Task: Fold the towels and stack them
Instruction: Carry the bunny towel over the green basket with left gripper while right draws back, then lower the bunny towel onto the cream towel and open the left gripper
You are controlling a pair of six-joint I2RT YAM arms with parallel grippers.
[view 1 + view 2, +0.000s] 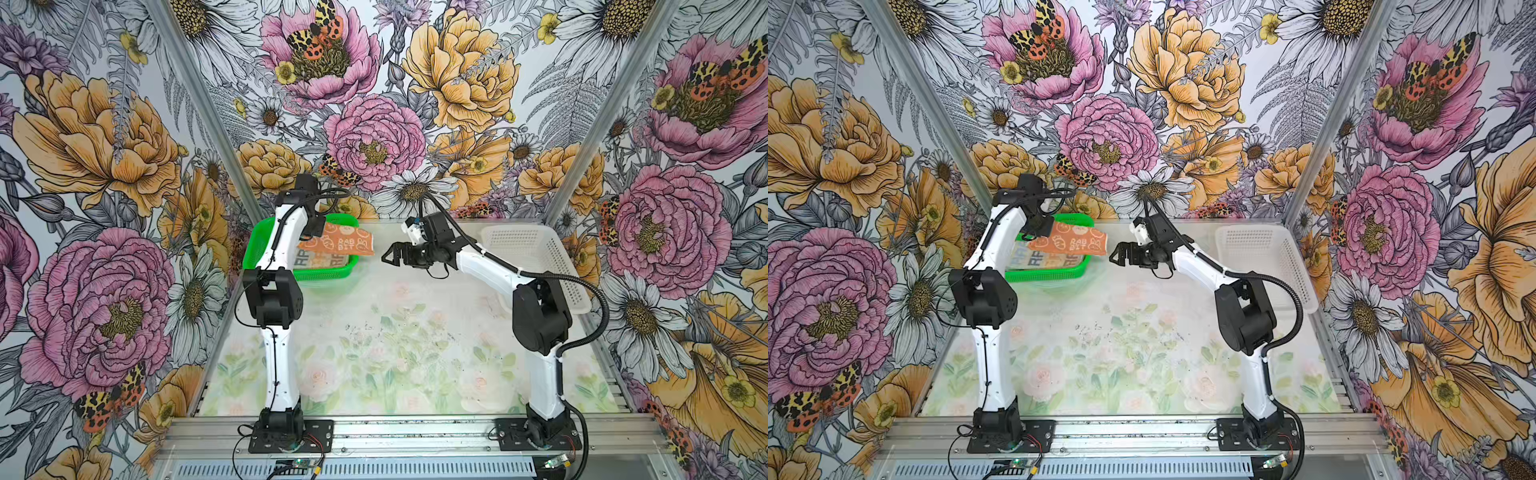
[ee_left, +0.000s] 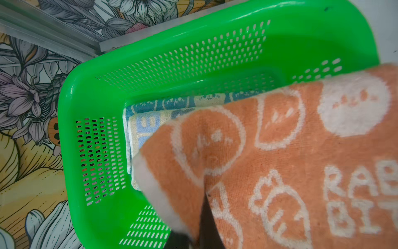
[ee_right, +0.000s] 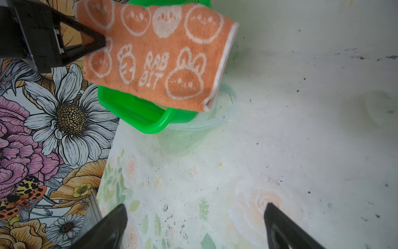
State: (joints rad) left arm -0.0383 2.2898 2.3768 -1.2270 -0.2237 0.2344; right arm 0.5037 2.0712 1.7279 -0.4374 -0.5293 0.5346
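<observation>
Left jaws are pressed together on the orange towel (image 1: 338,243), pinching one short end of it. In the right wrist view the black tips bite into the cloth by the printed circles. The towel is already folded into an oblong, and its long axis runs straight out from the left jaws toward the right jaws, approx. level and sagging a little at the free end. That free end stops just short of the right jaws, which are spread wide w/ nothing between them and hang above the bare desk (image 1: 395,340). So the left arm has the towel; the right is near but not touching. Directly below the left jaws sits the green basket (image 2: 193,43), w/ the cream towel (image 2: 134,129) lying folded on the blue towel (image 2: 150,105) inside. The orange one hangs above them, apart, w/ its free end poking out past the basket rim on the right-jaws side. Prob. the next move is lowering it onto that stack, which turns on drawing it back from the right jaws so it lands square. Beyond the right jaws, behind that arm, is a white basket (image 1: 536,249), seemingly empty. The desk is pale w/ a faded floral print and some dark specks — floral walls all round.
</observation>
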